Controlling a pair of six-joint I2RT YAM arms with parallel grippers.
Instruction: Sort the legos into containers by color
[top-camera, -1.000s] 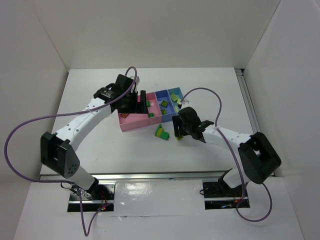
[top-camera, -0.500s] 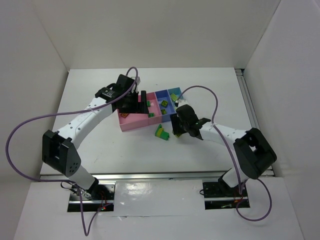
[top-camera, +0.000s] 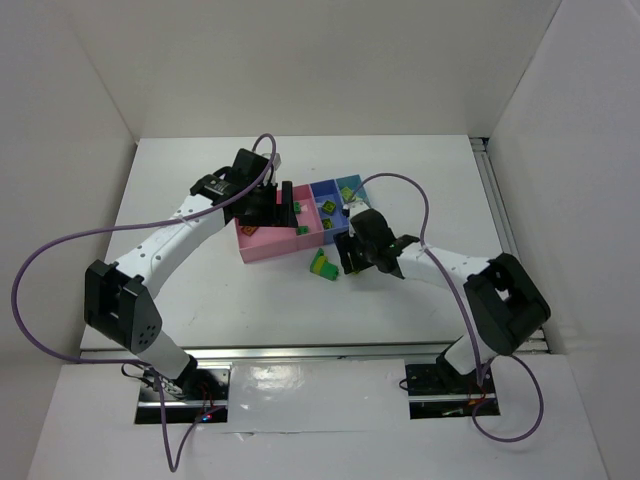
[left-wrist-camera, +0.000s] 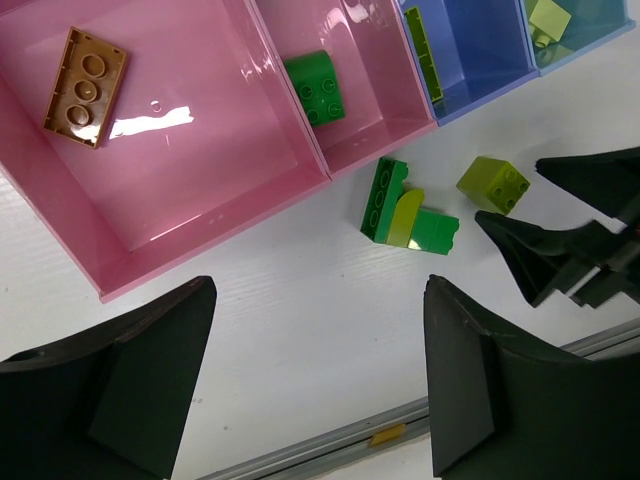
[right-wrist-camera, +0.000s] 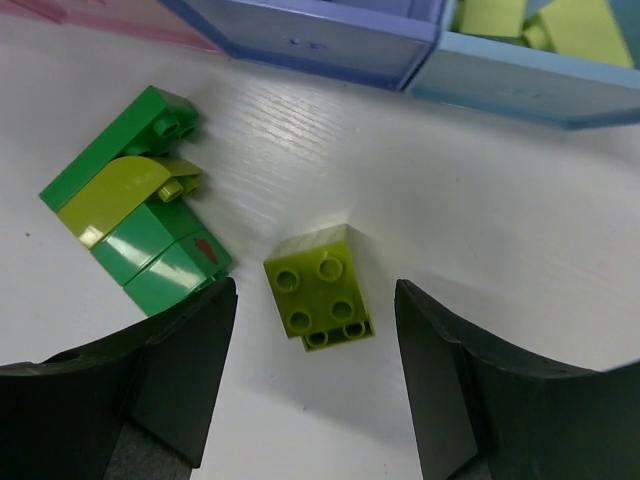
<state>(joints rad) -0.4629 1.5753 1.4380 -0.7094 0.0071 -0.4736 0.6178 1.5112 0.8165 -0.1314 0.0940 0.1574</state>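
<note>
A lime brick lies studs-up on the white table, just in front of the tray. My right gripper is open and straddles it, with a gap between each finger and the brick. To its left lies a cluster of green and lime bricks, also visible from above. My left gripper hovers open and empty over the table near the tray's large pink compartment. That compartment holds an orange-brown brick. A dark green brick lies in the narrow pink compartment.
A lime piece leans in the periwinkle compartment and pale yellow bricks sit in the light blue one. White walls enclose the table. A metal rail runs along its near edge. The right arm's fingers reach close to the green cluster.
My right gripper has moved only slightly left and still covers the lime brick from above. The left arm has barely moved.
</note>
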